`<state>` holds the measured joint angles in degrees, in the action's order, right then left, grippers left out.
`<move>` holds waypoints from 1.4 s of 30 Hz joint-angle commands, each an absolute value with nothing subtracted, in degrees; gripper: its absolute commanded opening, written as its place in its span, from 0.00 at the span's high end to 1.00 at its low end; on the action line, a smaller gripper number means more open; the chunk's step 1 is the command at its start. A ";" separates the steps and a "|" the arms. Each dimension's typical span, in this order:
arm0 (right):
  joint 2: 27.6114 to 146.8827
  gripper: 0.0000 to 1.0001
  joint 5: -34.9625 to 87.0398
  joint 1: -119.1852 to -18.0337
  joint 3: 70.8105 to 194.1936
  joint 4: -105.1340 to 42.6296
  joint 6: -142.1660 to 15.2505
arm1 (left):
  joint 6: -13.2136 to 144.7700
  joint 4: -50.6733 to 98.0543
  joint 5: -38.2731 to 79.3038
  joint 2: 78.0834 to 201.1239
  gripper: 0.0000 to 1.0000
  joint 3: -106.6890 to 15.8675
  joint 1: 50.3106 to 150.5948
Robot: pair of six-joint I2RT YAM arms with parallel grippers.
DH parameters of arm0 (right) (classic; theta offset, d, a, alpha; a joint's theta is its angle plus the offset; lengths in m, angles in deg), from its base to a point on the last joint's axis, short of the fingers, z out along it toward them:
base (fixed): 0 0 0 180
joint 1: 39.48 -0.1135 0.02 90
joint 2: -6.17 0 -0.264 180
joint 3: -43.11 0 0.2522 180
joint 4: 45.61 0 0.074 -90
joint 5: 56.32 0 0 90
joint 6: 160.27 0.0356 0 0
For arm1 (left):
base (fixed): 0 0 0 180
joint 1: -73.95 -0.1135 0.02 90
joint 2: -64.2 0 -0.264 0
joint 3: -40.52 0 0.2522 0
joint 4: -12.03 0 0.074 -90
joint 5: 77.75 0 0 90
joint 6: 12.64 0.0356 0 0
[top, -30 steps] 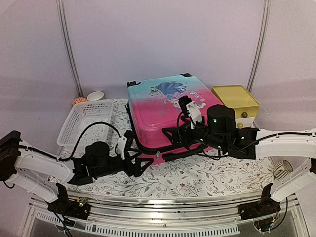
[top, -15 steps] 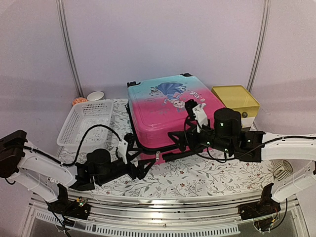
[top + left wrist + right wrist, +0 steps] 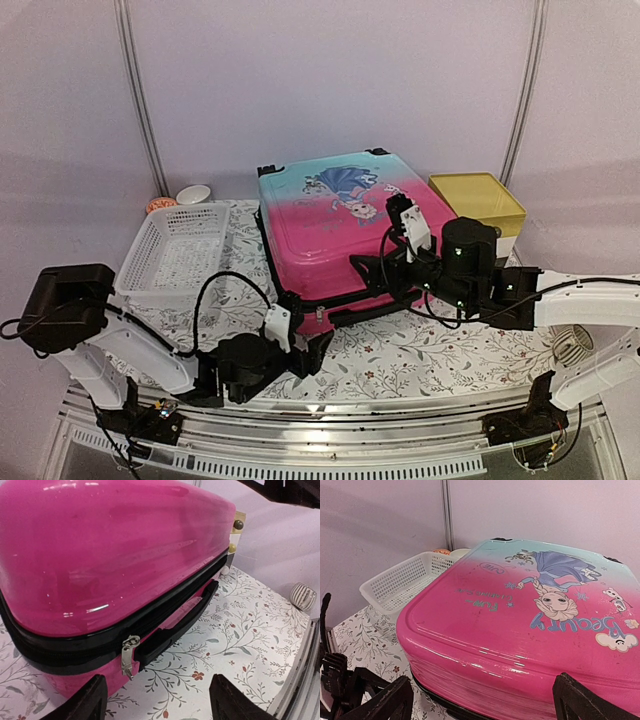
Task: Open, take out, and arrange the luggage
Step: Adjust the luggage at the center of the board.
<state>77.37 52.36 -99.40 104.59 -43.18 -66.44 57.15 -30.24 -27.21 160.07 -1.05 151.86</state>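
luggage (image 3: 335,225): closed, lying flat | left gripper (image 3: 157,682): spread, at its 6 o'clock, facing zipper pull (image 3: 128,655) | right gripper (image 3: 482,682): spread wide, at 5 o'clock

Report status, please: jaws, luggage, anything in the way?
Left jaws open, empty, facing zipper pull. Right jaws open, empty. Luggage shut, lying flat. Nothing blocks the pull; basket, yellow box beside it.

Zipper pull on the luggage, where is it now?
Left wrist view: the zipper pull hangs from the zipper band on the near side of the luggage, just left of the handle, ahead of the left gripper.
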 commanded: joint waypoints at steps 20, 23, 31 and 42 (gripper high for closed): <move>74.70 0.01 55.83 -98.39 104.26 -50.03 -68.53 | 56.99 -40.61 -25.52 171.15 0.40 -4.59 145.67; 75.12 0.01 55.66 -98.10 104.49 -50.21 -68.75 | 57.40 -40.11 -26.96 171.94 0.42 -5.60 145.54; 76.01 0.01 56.26 -97.62 105.04 -50.55 -68.69 | 50.11 -31.69 -35.61 171.90 0.52 -7.53 145.71; 76.76 0.01 55.94 -96.03 104.65 -51.36 -67.69 | 32.41 1.12 -55.01 178.73 0.54 -24.14 149.29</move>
